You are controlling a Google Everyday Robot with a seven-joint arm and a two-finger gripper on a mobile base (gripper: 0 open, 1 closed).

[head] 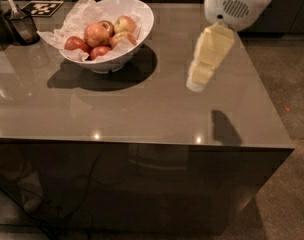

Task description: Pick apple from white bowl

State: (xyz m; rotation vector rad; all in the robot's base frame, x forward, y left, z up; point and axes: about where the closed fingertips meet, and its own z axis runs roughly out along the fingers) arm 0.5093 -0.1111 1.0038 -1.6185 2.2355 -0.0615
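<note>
Apple (96,34): on top of the pile inside the white bowl (146,20), left of the bowl's middle, resting on crumpled paper (82,9).
Gripper (196,83): hangs above the tabletop (142,114), well to the right of the bowl, tip pointing down.
Jaws: cannot tell how far open they are (nothing seen in them).
Direction: the apple lies left of the gripper and farther back, with the bowl's right rim between.
Axis: round, so probably reached from above.

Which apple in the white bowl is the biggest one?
The pinkish-red apple with a pale blush, top centre in the white bowl; others are smaller and darker, or yellower. The gripper hangs over the table, right of it.
</note>
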